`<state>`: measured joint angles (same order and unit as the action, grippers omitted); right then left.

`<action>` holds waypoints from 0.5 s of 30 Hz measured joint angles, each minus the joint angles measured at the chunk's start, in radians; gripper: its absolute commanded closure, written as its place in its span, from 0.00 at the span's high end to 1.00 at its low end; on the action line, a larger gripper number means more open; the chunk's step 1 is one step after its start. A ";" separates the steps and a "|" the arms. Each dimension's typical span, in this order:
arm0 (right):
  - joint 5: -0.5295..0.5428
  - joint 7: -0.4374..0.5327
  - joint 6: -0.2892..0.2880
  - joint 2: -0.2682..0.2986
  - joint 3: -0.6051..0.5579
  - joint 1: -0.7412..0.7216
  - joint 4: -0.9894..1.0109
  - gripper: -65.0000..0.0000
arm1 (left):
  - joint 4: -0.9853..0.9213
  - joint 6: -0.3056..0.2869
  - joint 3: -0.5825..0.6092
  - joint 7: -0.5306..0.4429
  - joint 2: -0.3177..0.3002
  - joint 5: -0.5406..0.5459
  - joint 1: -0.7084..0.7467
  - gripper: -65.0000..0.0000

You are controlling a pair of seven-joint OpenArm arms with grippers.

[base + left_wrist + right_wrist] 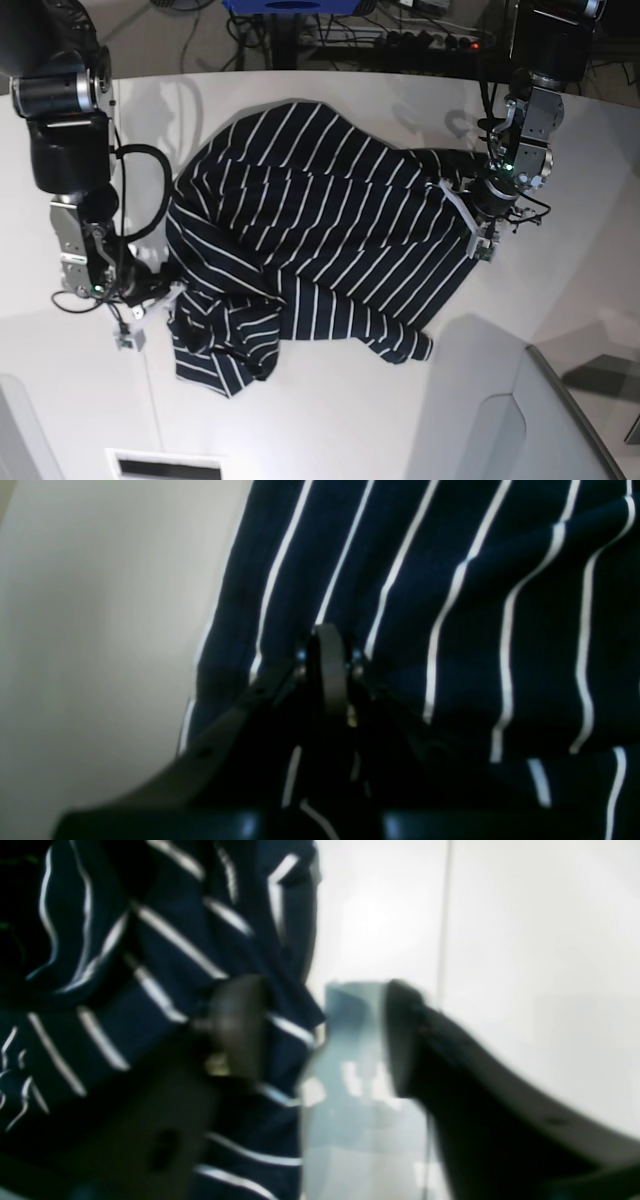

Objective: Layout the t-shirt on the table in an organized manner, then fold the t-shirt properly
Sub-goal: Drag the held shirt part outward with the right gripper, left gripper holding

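The dark navy t-shirt (320, 240) with thin white stripes lies crumpled and partly spread on the white table (330, 420). In the base view my left gripper (478, 225) sits at the shirt's right edge. The left wrist view shows that same left gripper (327, 650) with its fingers pressed together and striped cloth (475, 605) gathered around them. My right gripper (150, 308) is at the shirt's lower left corner. Up close, the right gripper (320, 1030) has its fingers apart, one finger (237, 1025) on the fabric (150, 965) and the shirt's edge between them.
Beyond the table's curved far edge lie cables and a power strip (420, 38). A pale raised panel (560, 420) stands at the lower right. A dark slot (165, 466) sits at the bottom edge. A thin seam (442, 915) runs across the tabletop.
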<state>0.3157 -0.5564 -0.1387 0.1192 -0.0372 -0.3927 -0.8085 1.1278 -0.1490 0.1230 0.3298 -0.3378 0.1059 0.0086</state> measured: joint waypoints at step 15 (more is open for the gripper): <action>0.014 -0.041 0.118 0.071 -0.001 -0.016 0.076 0.00 | 0.007 -0.007 -0.002 -0.050 -0.046 0.010 0.051 0.06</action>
<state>0.3298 -0.5972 -0.0204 0.1905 -0.0383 -0.4088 -0.7326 1.1351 -0.1562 0.1207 0.2798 -0.3836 0.1162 0.0597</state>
